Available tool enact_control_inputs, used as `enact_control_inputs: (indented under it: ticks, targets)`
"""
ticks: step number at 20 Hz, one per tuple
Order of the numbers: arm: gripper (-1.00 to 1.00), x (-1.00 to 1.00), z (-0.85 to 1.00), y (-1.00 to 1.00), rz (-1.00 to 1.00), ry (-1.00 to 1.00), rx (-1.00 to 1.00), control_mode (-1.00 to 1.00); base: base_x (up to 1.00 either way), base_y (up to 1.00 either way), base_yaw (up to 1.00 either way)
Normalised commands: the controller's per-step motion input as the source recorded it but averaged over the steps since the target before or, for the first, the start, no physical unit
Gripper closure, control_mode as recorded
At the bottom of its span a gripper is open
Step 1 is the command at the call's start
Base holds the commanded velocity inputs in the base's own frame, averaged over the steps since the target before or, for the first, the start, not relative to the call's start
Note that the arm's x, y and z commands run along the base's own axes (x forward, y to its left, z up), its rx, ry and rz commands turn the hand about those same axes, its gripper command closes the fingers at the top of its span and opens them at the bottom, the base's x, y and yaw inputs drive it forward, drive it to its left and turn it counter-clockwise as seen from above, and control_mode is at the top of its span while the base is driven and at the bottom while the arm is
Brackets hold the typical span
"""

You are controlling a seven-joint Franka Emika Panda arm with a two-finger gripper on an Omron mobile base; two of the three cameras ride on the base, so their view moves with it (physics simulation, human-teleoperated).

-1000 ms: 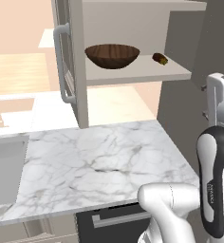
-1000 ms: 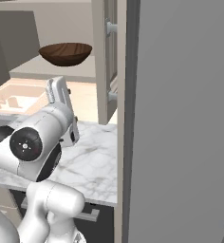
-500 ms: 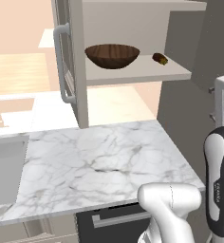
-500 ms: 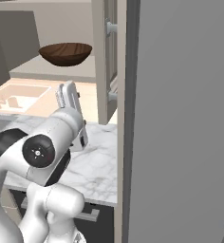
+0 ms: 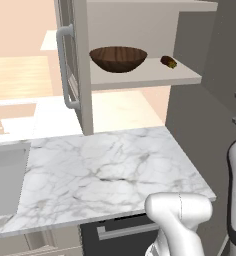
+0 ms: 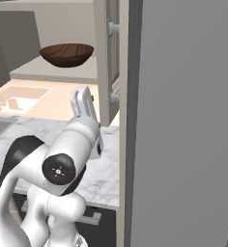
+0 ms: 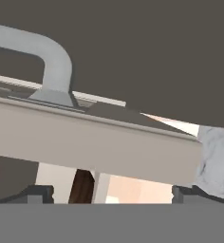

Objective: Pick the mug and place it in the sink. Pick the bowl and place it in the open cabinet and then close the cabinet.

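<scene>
Brown wood shows you where the bowl point(image 5: 118, 58) is: it sits on the shelf inside the open cabinet point(image 5: 140, 79), with a tiny dark lump point(image 5: 168, 62) near it on the right. So you are at the last step, I think, which is shutting the cabinet. Your gripper point(image 7: 111, 193) is wide open and holds nothing. It is right up close to the door point(image 7: 92, 142), near its silver handle point(image 7: 47, 52). Next you need to push that door round until it shuts, and keep your fingers off the handle.
</scene>
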Motion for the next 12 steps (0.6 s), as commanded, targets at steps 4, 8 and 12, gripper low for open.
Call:
enact_control_inputs:
  ticks: [4, 8, 12]
  targets:
    - [-1.00, 0.00, -0.01, -0.27, -0.02, -0.09, 0.00, -1.00, 0.00, 0.00, 0.00]
    - [-1.00, 0.00, 0.00, -0.13, -0.02, -0.10, 0.00, -1.00, 0.00, 0.00, 0.00]
    - [-1.00, -0.19, 0.00, 0.05, -0.05, -0.14, 0.00, -1.00, 0.00, 0.00, 0.00]
